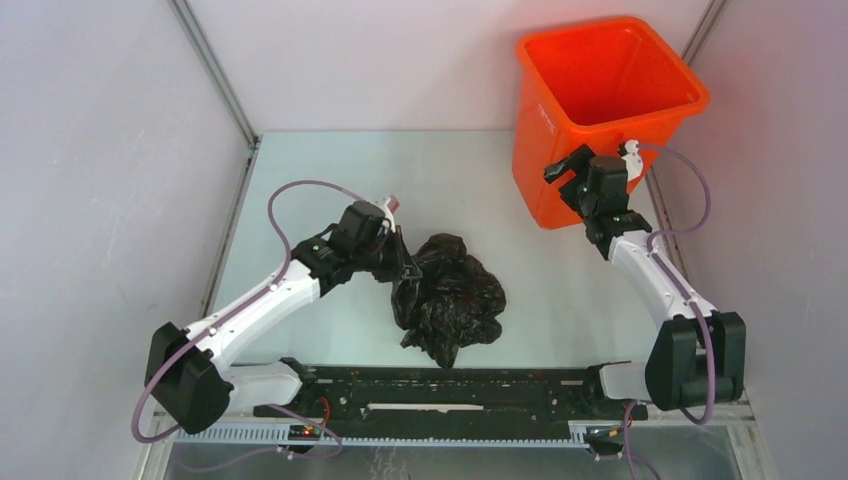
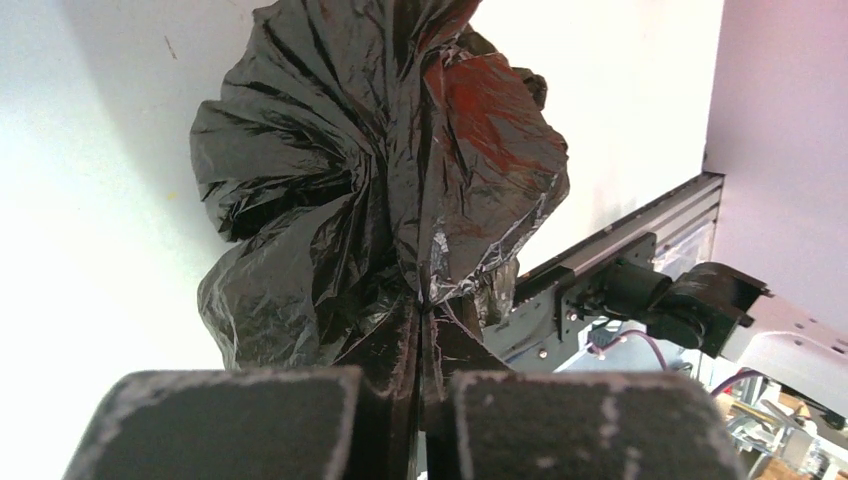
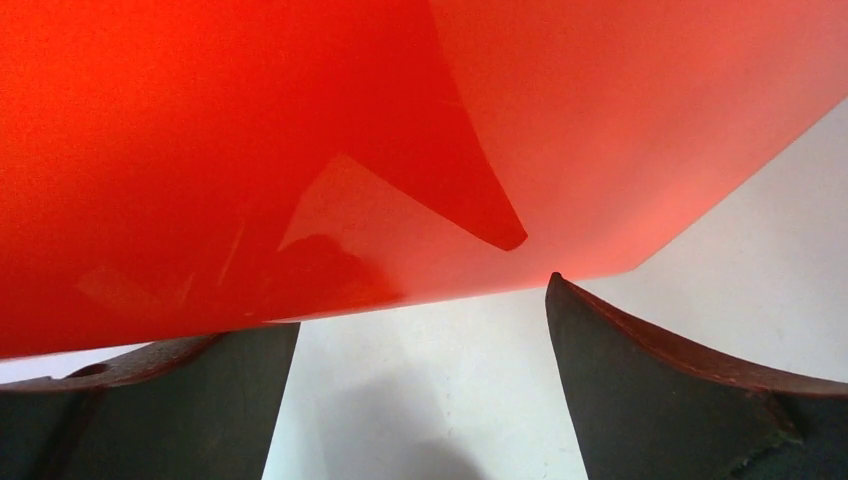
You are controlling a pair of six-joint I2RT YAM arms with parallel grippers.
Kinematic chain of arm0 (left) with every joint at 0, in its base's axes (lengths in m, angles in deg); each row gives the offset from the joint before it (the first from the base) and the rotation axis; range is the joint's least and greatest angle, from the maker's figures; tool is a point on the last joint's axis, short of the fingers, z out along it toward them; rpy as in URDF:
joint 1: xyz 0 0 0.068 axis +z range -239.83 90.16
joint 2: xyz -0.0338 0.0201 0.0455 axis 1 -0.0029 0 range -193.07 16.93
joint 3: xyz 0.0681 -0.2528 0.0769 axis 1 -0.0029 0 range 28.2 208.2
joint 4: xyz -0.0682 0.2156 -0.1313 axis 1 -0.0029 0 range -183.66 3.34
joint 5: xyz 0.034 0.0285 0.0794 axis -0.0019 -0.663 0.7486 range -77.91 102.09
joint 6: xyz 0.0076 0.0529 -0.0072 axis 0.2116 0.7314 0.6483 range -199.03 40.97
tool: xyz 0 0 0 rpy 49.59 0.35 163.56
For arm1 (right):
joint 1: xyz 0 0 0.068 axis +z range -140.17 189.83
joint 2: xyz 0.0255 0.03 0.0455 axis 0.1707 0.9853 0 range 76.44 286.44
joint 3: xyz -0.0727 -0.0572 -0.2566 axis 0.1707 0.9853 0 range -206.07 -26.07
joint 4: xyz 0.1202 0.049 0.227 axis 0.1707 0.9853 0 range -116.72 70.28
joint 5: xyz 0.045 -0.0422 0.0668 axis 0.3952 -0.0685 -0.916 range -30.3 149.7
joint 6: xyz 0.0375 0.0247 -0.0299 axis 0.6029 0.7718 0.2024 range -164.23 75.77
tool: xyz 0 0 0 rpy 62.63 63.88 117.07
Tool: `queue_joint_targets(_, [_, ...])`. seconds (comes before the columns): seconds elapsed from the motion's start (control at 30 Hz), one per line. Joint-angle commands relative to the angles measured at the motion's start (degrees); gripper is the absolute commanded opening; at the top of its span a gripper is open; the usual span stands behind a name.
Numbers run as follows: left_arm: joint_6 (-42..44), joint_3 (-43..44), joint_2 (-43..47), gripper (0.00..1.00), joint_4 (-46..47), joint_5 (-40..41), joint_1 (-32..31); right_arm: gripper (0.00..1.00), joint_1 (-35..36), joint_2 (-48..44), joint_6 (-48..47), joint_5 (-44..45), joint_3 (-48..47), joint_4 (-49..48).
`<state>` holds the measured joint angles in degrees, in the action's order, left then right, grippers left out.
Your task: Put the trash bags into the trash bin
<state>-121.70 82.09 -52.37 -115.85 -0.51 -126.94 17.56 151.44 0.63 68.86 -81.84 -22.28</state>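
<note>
The black crinkled trash bag point(image 1: 448, 297) lies bunched on the table in the middle of the top view. My left gripper point(image 1: 403, 268) is shut on its left edge; in the left wrist view the bag point(image 2: 380, 170) fans out from the pinch between the closed fingers point(image 2: 425, 320). The orange trash bin point(image 1: 600, 110) stands upright at the back right, its mouth empty. My right gripper point(image 1: 592, 215) is open, right at the bin's near wall well above the table; in the right wrist view the orange wall point(image 3: 350, 140) fills the top, with the fingers spread wide apart below it.
A black rail point(image 1: 450, 385) runs along the table's near edge between the arm bases. White walls enclose the table on the left, the back and the right. The left arm's cable loops above its forearm.
</note>
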Motion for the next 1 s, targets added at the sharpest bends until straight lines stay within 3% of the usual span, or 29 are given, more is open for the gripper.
queue_joint_targets(0.0, [-1.96, -0.07, 2.45, 0.0, 1.06, -1.29, 0.08, 1.0, -2.55, 3.03, -4.48, -6.47, -3.89, 1.81])
queue_joint_targets(0.17, [-1.25, 2.97, 2.57, 0.0, -0.12, -3.26, 1.83, 1.0, -0.1, 0.4, -11.52, -19.45, -5.94, 18.12])
queue_joint_targets(0.33, [-4.66, 3.51, 3.74, 0.0, 4.02, -8.11, 5.18, 1.0, 11.77, -7.21, -20.3, -21.28, -4.97, 32.93])
queue_joint_targets(0.47, [-9.66, 3.39, 5.84, 0.0, 7.96, -10.0, 6.97, 1.0, 17.89, -12.99, -21.13, -28.0, -3.19, 39.87])
queue_joint_targets(0.6, [-15.5, 3.26, 8.12, 0.0, 12.1, -11.82, 7.42, 1.0, 25.1, -17.85, -18.56, -32.07, 0.12, 39.67])
queue_joint_targets(0.73, [-22.64, 0.35, 10.57, 0.0, 18.65, -13.77, 8.04, 1.0, 32.43, -20.62, -14.25, -32.66, 5.62, 32.7])
queue_joint_targets(0.97, [-28.7, -3.57, 12.96, 0.0, 24.67, -15.64, 8.39, 1.0, 31.64, -22.48, -6.95, -34.04, 9.71, 25.31])
